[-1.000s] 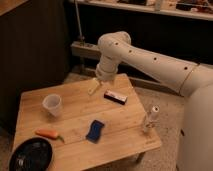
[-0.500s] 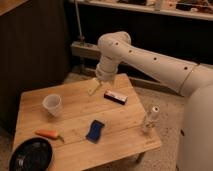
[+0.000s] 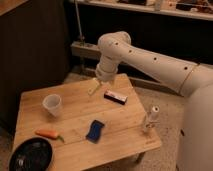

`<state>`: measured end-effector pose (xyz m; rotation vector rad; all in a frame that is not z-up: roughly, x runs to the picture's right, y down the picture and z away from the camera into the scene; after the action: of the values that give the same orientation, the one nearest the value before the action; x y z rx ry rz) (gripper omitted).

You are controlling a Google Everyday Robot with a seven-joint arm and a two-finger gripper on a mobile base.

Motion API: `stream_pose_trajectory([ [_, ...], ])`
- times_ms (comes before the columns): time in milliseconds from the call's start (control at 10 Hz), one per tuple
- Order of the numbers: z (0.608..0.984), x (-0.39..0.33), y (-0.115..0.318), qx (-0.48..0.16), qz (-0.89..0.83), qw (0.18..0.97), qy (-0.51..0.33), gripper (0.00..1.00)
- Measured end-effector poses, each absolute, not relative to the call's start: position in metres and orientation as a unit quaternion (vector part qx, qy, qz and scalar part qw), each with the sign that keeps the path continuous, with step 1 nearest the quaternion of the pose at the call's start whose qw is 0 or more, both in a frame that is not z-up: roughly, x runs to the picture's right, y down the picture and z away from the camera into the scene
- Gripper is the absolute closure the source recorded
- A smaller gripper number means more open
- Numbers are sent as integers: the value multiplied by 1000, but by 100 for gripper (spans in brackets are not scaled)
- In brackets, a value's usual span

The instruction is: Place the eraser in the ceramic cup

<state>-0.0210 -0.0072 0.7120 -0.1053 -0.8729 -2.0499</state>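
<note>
The white arm (image 3: 145, 55) reaches in from the right and bends down over the far side of the wooden table (image 3: 75, 116); at its end the gripper (image 3: 93, 90) hangs well above the boards, its pincer spread wide and released, holding nothing and touching nothing that I can make out; the black round plate (image 3: 31, 155) sits at the table's near left corner; the ceramic cup (image 3: 52, 105) stands upright on the left half, well apart from the pincer; a blue sponge-like pad (image 3: 95, 130) lies near the middle front; the eraser (image 3: 115, 96) lies flat on the far right part, just to the right of the pincer and not gripped; a small clear bottle (image 3: 151, 118) stands by the right edge; an orange carrot (image 3: 48, 134) lies between cup and plate
</note>
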Motion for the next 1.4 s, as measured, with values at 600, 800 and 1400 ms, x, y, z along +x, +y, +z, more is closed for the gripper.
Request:
stream_pose_trajectory([
  [600, 720, 27, -4, -43, -877, 399, -265, 20],
  [800, 728, 81, 10, -35, -881, 397, -255, 20],
  [1400, 735, 101, 15, -10, -891, 389, -234, 20],
])
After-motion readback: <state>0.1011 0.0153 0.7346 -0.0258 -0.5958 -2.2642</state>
